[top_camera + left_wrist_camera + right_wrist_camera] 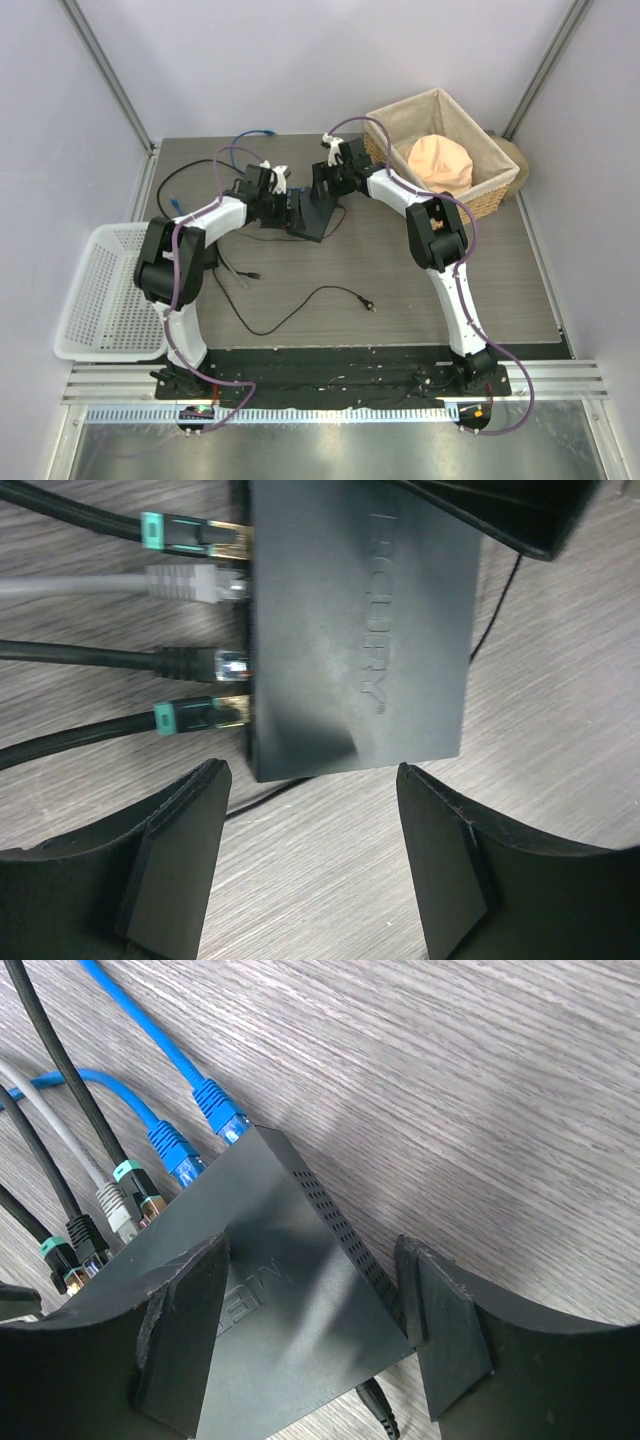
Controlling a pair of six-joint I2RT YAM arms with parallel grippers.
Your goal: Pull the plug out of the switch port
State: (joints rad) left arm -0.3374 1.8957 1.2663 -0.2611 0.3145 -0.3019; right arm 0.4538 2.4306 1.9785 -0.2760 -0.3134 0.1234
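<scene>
Switch flat on table between both arms, all 6 plugs seated, none pulled yet; left pincer open at its end, right pincer open astride a corner, gripping nothing; whole extraction remains.

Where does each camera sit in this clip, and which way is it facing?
Top external: above and behind the arms, looking down on the wood-grain table; both arms show, bases at the bottom.
Left wrist: on the left arm, looking down past its open left hand at the flat dark-grey switch and four plugs.
Right wrist: on the right arm, looking down past its open right hand astride a switch corner, blue cables beyond.
Shared: both wrist views show the switch and the light-grey plug.
</scene>
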